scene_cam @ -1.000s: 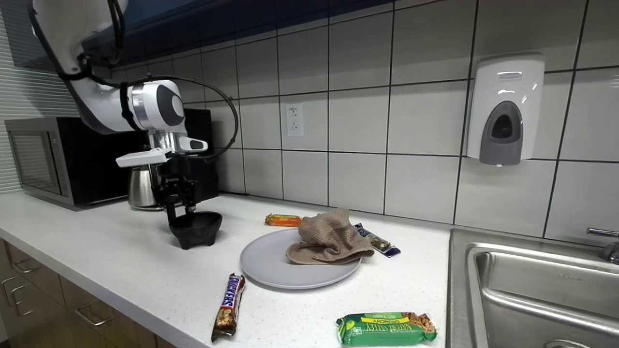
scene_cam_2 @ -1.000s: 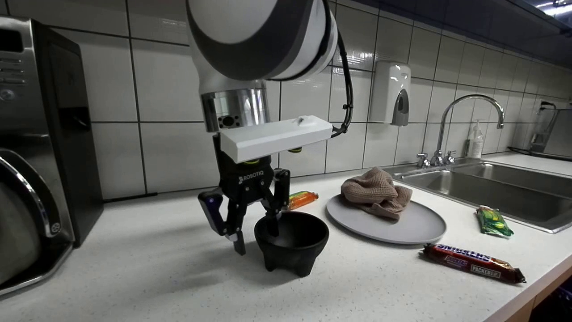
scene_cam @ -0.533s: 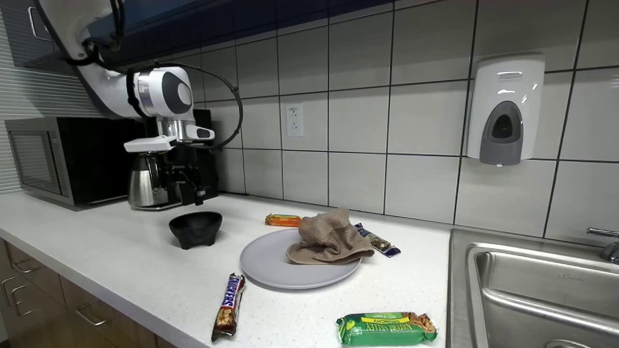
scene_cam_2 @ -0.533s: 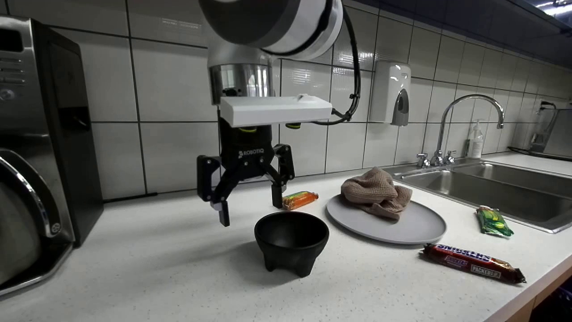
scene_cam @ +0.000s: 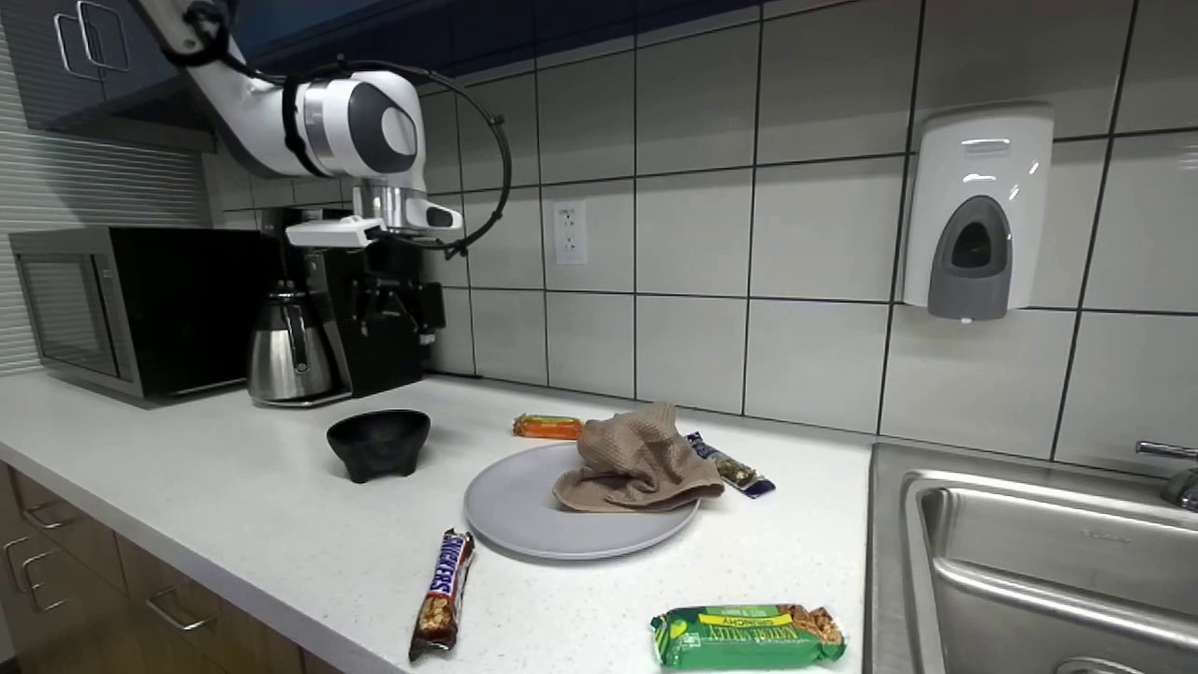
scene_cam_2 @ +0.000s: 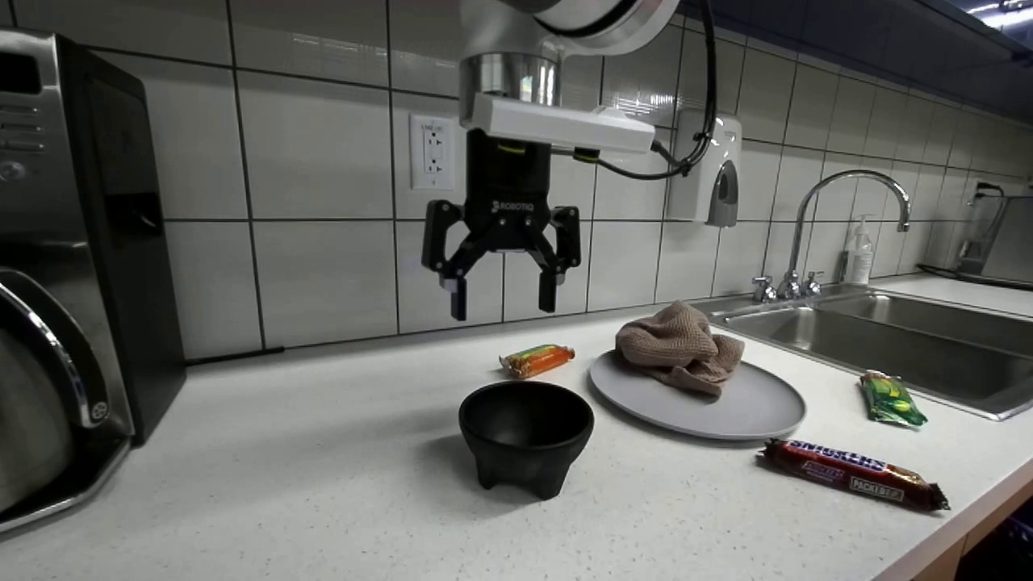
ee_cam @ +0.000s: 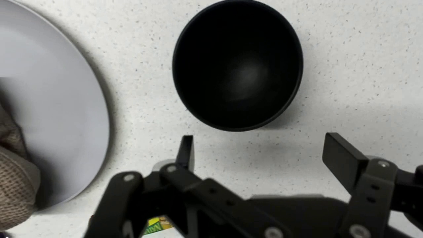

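Dark cabinets overhang a tiled wall and speckled white counter with wood-toned drawers.

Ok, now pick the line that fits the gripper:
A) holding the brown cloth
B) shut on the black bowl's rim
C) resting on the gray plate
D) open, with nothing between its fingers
D: the gripper hangs in the air, its fingers wide apart with the counter showing between them in the wrist view, and the black bowl stands untouched.

A ceiling light glows far right in an exterior view; glare dots the dispenser; soft shadows edge the plate and bowl on the bright counter.
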`<state>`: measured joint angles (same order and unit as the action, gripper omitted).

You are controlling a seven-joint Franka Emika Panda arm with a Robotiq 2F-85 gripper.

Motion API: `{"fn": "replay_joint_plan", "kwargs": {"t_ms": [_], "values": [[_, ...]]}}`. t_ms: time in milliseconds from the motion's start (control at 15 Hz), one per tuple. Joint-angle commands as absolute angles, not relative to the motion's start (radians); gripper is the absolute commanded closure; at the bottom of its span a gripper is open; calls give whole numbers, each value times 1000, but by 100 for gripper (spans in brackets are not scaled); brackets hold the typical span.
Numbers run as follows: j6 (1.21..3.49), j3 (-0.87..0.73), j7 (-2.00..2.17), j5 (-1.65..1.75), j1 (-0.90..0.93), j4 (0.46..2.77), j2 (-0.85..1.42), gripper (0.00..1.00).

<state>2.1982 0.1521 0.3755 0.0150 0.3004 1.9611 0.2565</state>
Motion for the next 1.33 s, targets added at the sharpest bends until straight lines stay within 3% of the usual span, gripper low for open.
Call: {"fn": "replay_joint_plan", "kwargs": {"t_ms": [0,1267], "values": [[2173,143,324,-27,243,2032,167,0],[2225,19,212,21,67,2240,17,0]]}}
